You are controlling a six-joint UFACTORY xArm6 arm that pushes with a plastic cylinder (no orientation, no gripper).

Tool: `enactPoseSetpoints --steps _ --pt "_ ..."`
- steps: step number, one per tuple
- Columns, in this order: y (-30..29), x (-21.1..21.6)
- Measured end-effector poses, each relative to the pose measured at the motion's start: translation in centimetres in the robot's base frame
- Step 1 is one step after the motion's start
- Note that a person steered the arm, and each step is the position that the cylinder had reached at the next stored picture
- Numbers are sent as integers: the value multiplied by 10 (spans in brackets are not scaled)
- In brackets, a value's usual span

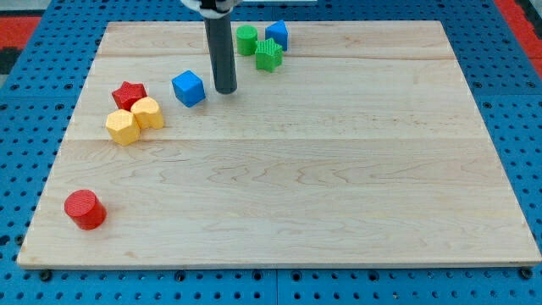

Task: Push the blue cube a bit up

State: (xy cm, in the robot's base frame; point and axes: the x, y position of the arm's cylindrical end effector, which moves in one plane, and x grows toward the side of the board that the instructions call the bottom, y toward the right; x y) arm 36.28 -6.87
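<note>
Standing upright, rod's tip (225, 89) just right of blue cube (189, 88), apart; no tool jaws present.

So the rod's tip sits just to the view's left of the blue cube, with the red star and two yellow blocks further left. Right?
Not quite: the camera view shows my tip just to the view's right of the blue cube, not its left. The red star and two yellow blocks do lie further left.
</note>
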Motion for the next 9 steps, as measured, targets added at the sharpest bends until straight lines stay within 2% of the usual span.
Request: enactPoseSetpoints --steps 2,4,5,6,7,8,9 --pt "-9 45" --pt "-41 49" --pt "-50 35" --pt "-50 -12" --pt "-50 -26" --pt "-106 -26" --pt "-99 -53"
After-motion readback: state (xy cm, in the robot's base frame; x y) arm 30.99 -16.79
